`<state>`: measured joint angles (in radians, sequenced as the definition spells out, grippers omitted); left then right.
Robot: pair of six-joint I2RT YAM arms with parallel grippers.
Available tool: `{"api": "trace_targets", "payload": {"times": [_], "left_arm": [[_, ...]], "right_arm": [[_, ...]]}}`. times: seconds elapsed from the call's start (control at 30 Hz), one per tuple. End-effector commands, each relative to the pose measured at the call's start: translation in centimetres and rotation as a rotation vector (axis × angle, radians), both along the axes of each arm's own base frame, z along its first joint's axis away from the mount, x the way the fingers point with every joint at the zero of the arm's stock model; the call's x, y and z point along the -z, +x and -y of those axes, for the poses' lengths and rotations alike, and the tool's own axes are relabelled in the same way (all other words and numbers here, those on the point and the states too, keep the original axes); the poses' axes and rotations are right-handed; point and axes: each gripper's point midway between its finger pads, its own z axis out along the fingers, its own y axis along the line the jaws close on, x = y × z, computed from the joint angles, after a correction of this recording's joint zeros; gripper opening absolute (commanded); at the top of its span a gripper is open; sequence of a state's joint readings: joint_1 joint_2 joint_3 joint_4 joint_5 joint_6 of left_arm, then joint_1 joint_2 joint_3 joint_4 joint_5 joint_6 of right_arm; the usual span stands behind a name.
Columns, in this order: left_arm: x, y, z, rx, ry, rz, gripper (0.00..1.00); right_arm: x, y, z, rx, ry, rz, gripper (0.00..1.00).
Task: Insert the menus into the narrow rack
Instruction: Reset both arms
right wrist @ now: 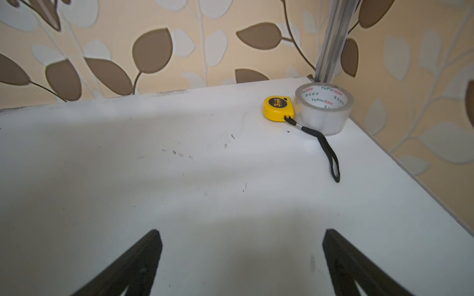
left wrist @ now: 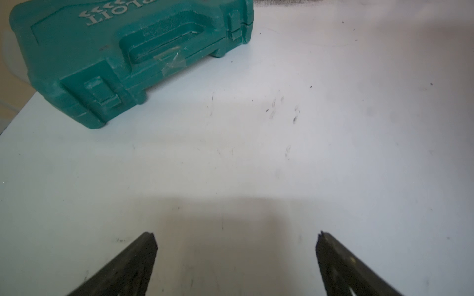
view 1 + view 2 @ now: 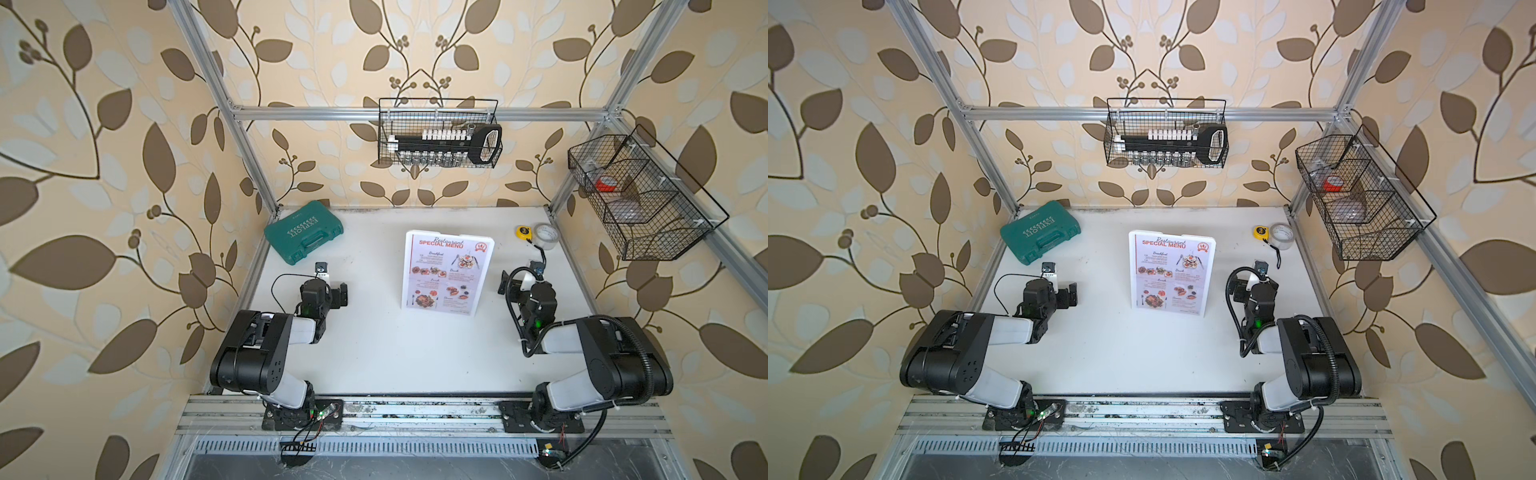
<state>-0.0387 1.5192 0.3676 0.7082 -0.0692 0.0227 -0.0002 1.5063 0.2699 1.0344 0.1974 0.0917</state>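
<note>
The menus [image 3: 444, 274], 1 white sheet headed in red, sit inside the outline of the narrow rack [image 3: 489, 244]. The rack is at the middle of the table [image 3: 374, 357], seen in both top views. It lies between the left gripper [image 3: 328, 289] and the right gripper [image 3: 525, 284], apart from both and touched by neither. Whether the rack stands upright or leans cannot be told from above. Each wrist view shows what the top views hide. The 2 dark fingers [image 2: 143, 253] of the left gripper are spread wide over bare tabletop with nothing between them. The fingers [image 1: 148, 251] of the right one are just as wide and just as empty. Neither wrist view shows the sheet or the rack. The left wrist view faces a green tool case [image 2: 133, 59] lying closed near the far left corner. The right wrist view faces a yellow tape measure [image 1: 278, 109] touching a roll of clear tape [image 1: 323, 110] at the far right corner, its black strap trailing across the table. Only the top views show the 2 black wire baskets hung on the aluminium frame. 1 basket [image 3: 440, 133] is at the back and holds a black tool set. The other basket [image 3: 640, 199] is on the right side. The tabletop is white and scuffed with small dark marks, and the walls carry beige wallpaper with brown leaves.
</note>
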Motion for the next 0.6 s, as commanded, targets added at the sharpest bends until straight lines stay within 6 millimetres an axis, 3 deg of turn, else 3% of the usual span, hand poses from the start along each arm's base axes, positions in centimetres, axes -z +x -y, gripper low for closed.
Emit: {"api": "trace_targets", "payload": {"times": [0.0,0.57], "left_arm": [[-1.86,1.49,0.41,0.034,-0.045,0.057,0.99],[-1.88,1.44,0.13,0.025,-0.054,0.056,0.99]], "right_arm": [[-0.36,0.27,-0.59,-0.025,-0.016,0.007,0.99],[-0.09,0.47,-0.7,-0.031,-0.016,-0.006,0.99]]}}
